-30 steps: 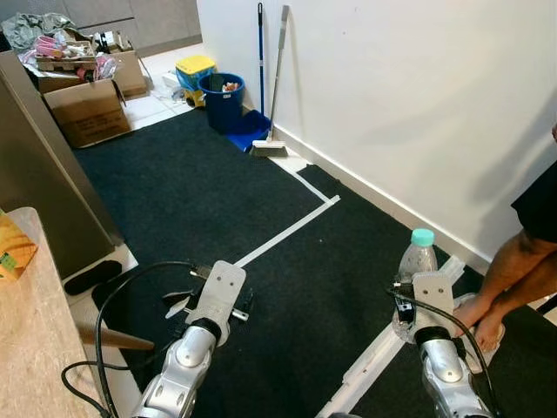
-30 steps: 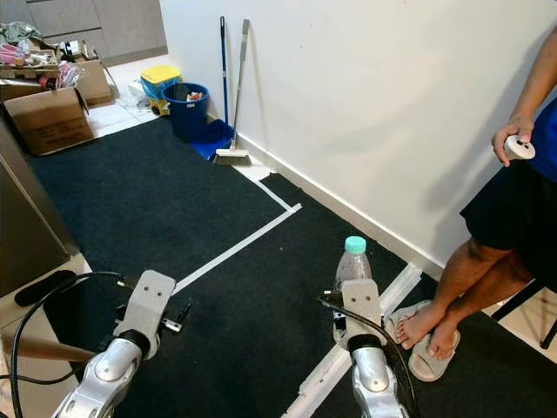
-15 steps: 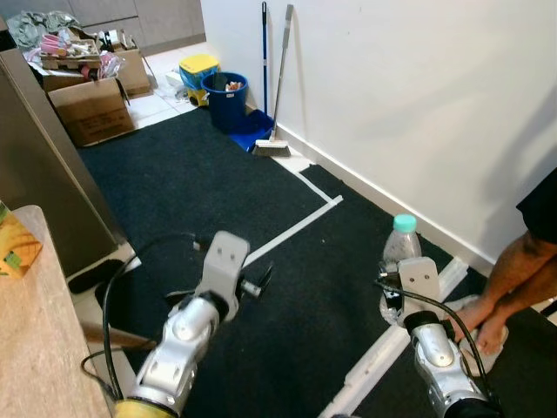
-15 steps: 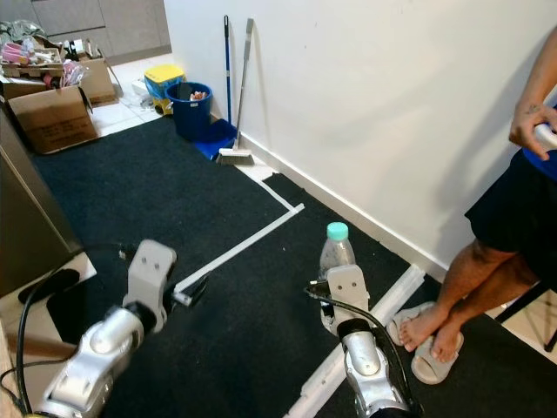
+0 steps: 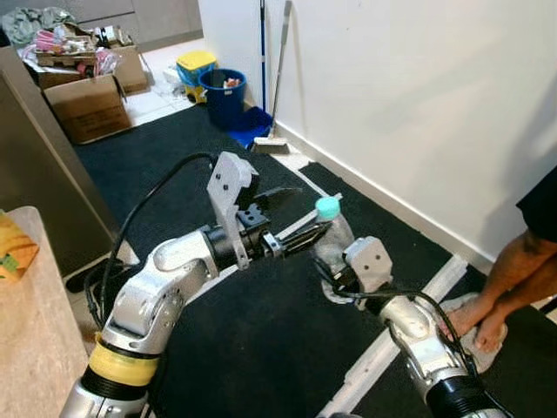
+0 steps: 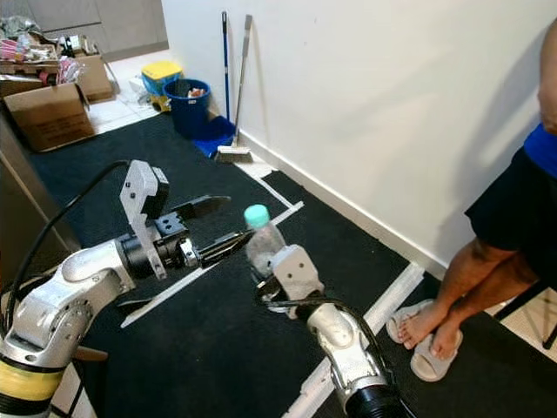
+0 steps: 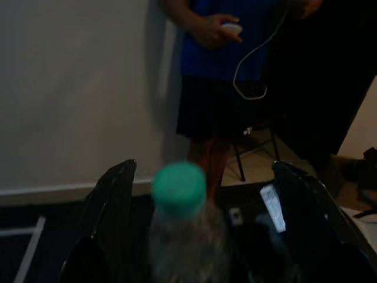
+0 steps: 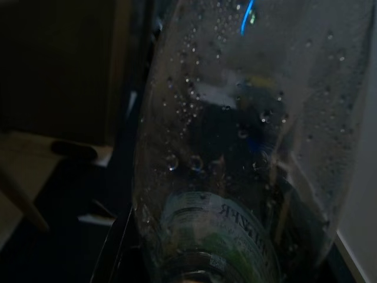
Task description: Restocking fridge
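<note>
Two grippers meet mid-air above carpet. Eye views: bottle (image 5: 332,237) held upright by right gripper (image 5: 341,272), just beyond spread left gripper (image 5: 291,218). Left wrist: cap (image 7: 178,184) centred between parted fingers (image 7: 112,200). Right wrist: bottle clamped.

Bottle (image 8: 235,147) label shows letters; too blurred to read.

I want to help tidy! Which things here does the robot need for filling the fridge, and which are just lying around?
For the job:
water bottle, held by right gripper
left gripper, open around its cap

Just lying about:
broom
blue bucket
cardboard box
</note>
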You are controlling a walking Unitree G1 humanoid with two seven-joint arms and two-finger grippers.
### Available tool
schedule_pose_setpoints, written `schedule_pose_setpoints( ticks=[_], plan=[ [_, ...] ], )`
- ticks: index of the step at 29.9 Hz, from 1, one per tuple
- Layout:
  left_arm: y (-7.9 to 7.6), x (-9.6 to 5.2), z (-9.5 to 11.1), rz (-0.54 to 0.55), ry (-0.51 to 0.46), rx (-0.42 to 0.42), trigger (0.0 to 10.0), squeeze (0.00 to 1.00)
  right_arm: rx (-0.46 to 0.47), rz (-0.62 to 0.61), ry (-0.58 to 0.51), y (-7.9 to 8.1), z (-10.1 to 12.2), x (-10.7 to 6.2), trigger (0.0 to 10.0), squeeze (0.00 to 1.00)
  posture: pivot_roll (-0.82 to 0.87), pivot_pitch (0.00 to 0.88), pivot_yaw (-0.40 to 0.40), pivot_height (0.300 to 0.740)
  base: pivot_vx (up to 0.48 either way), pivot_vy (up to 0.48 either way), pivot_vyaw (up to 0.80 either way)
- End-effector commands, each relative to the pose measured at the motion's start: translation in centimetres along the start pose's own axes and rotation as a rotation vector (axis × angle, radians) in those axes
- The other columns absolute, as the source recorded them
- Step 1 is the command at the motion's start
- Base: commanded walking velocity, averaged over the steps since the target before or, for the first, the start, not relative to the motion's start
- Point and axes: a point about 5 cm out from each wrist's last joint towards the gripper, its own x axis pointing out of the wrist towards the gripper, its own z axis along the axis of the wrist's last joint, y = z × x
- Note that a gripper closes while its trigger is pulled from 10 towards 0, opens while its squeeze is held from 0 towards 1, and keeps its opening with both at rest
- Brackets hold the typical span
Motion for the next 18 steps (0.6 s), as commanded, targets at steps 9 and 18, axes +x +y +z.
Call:
schedule_pose_setpoints(
  ticks=[9, 18],
  plan=[
    [-0.2, 0.7, -1.0, -0.004, 0.088, -0.018, 10.0, 0.00, -0.110, 0.110, -0.048, 1.3, 2.4, 1.6, 10.0, 0.00, 0.05, 0.000, -0.041, 0.740, 0.000, 0.000, 0.00],
    [0.5, 0.7, -1.0, 0.036, 0.108, -0.042, 9.0, 0.00, -0.130, 0.113, -0.010, 2.3, 1.5, 1.3, 10.0, 0.00, 0.05, 0.000, -0.036, 0.740, 0.000, 0.000, 0.00]
  ],
)
